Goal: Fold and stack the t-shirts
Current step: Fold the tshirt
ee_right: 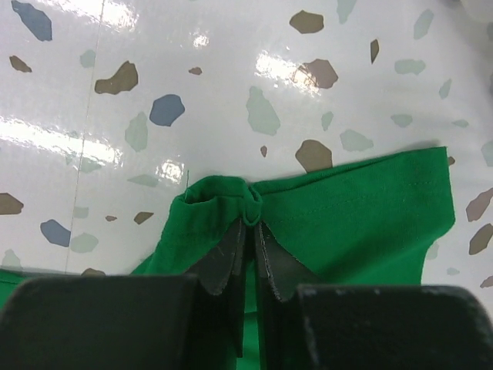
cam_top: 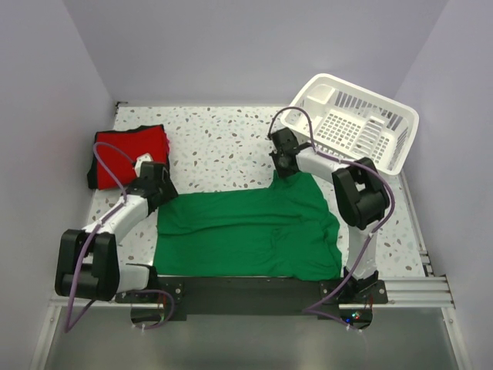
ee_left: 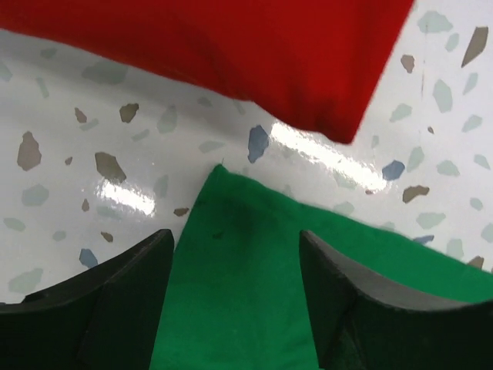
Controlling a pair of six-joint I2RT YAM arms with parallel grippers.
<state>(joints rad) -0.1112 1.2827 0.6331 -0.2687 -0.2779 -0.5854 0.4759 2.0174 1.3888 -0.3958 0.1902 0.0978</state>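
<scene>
Pale walls [cam_top: 46, 116] hem in the speckled table [cam_top: 223, 146] on three sides. The green t-shirt [cam_top: 246, 231] lies spread flat across the near half. The red t-shirt [cam_top: 131, 150], already folded, rests at the far left, probably as the base of the stack. The right pincer [ee_right: 250, 231] is clamped on a bunched pinch of the green t-shirt's far right edge. The left pincer [ee_left: 235, 254] stands open astride its far left corner, gripping nothing. Holding both far corners would suit a fold toward the near edge. Bare table lies beyond the far hem, bounded by the white basket [cam_top: 354, 123] at far right and the red t-shirt close by the left corner.
</scene>
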